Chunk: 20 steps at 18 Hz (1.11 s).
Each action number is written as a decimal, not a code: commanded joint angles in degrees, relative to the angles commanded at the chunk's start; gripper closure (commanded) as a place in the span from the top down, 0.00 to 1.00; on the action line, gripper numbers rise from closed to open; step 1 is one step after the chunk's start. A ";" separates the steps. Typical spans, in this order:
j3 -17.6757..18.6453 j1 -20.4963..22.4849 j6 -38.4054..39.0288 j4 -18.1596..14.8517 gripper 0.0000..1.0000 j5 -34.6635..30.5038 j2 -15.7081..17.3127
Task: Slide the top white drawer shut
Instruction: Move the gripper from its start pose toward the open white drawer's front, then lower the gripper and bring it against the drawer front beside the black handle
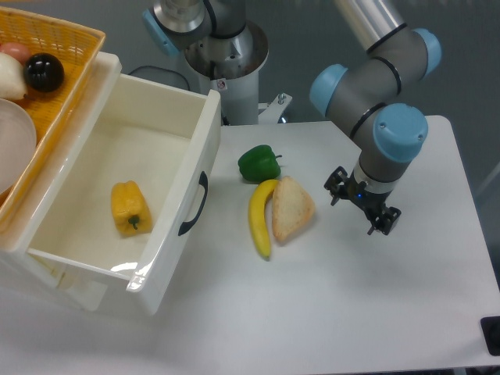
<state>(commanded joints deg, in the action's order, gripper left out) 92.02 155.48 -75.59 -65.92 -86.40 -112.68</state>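
Note:
The top white drawer stands pulled far out at the left, its front with the curved black handle facing the table's middle. A yellow bell pepper lies inside it. My gripper hangs over the table at the right, well apart from the drawer, pointing down. Its fingers look spread with nothing between them.
A green bell pepper, a banana and a piece of bread lie between the drawer front and my gripper. An orange woven basket with a black ball and other items sits on top of the cabinet at the upper left.

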 joint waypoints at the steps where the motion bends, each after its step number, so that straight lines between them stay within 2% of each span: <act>1: 0.26 -0.26 0.53 -0.17 1.00 0.96 0.00; 2: 0.26 -0.79 1.75 -0.26 0.99 2.71 0.00; 4: 0.18 -1.93 3.69 -0.26 0.88 5.53 0.00; 6: 0.17 -3.25 6.67 -0.87 0.61 7.46 0.17; 9: 0.26 -4.57 10.37 -1.23 0.42 9.57 0.79; 10: 0.26 -5.27 11.08 -1.75 0.32 10.10 1.05; 17: 0.35 -8.25 12.14 -7.03 0.24 16.43 3.96; 20: 0.35 -10.36 15.11 -7.29 0.18 16.61 4.31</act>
<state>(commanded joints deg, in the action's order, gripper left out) 92.37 145.12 -60.48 -73.21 -69.79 -108.37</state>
